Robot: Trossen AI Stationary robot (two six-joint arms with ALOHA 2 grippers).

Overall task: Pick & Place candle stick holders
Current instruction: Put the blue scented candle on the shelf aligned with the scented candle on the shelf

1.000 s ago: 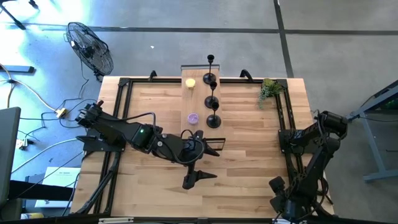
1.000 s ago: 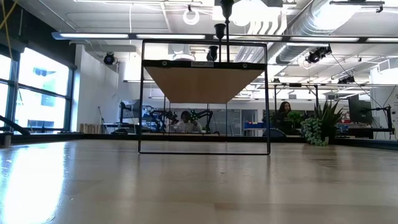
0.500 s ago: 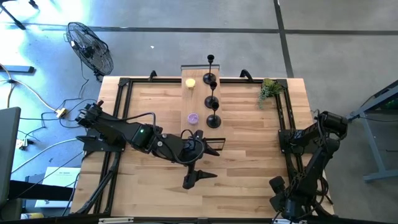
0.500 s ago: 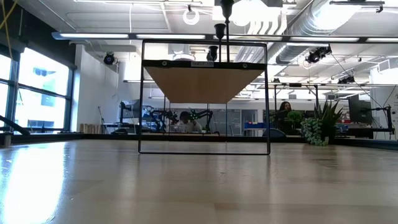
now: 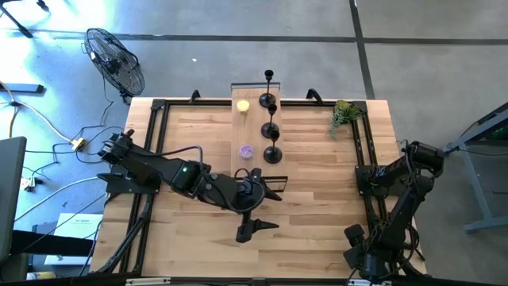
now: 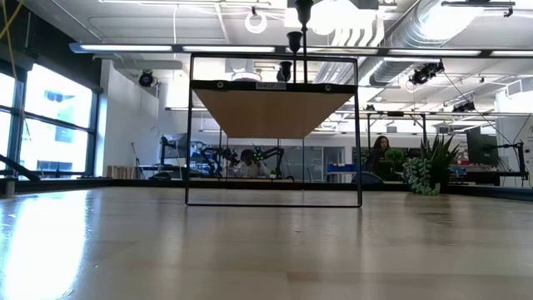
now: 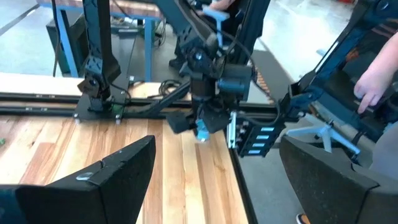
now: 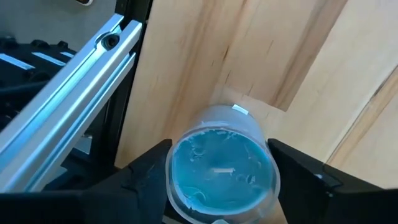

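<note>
Candle holders point(image 5: 271, 131), three matte-black disc-based sticks overlapping from above, at twelve o'clock from wide-open, empty left gripper point(image 7: 216, 149); right gripper point(image 8: 222, 163) flanking blue glass-jar candle point(image 8: 221, 171), grip unclear.

A robotics lab: exposed ceiling ducts point(image 6: 433, 33), concrete floor point(image 5: 238, 48), other robot arms point(image 6: 271, 155) beyond the wooden bench point(image 5: 317, 183).

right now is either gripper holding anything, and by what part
The right gripper grips the candle jar by its opposite sides, one finger on each. The left gripper is open, holding nothing.
</note>
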